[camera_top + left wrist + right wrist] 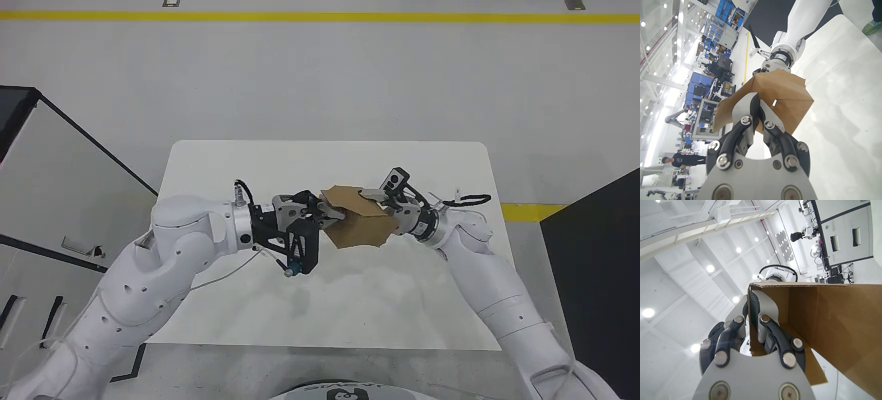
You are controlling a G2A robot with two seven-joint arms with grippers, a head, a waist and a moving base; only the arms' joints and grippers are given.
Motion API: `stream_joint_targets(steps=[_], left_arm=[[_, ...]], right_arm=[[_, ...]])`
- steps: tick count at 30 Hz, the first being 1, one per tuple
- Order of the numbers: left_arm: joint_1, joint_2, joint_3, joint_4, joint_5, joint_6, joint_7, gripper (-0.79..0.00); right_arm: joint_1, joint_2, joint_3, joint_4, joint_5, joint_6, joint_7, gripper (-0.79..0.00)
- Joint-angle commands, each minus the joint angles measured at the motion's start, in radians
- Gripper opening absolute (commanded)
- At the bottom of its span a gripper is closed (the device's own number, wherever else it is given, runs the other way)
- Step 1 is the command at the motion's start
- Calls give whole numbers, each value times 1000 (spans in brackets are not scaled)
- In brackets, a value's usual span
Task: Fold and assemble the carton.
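Nearest in the left wrist view, your left tool (758, 100) is pressed together on a wall edge of the carton (783, 94), pinching the cardboard. The carton sits mid-frame in the top view, held over the desk (300, 170), half-formed with one side open. Beyond it, your right tool (751, 301) pinches the opposite wall, one finger inside. The carton lies straight between the two tools, left to right across the frame, so I judge neither arm nearer; the next fold depends on that line.
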Motion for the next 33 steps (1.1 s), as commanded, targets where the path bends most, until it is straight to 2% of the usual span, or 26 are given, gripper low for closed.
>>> stream_joint_targets(steps=[1,9,15,25,33], left_arm=[[3,1,-2,-2,-1,-1,-1,-785],[-1,-2,19,0,1,0,1,-785],[-2,1,-3,2,-5,6,-6,-785],[26,11,-66,-9,-12,13,-13,-785],[60,24,-175,-45,-28,35,-39,-785]], right_arm=[[-1,0,2,-2,0,0,1,-785],[-5,-2,-7,-14,0,-1,-2,-785],[-5,1,13,-6,-3,-23,-10,-785],[-7,8,44,-1,-20,-48,-23,-785],[-17,16,63,-14,-97,-79,-72,-785]])
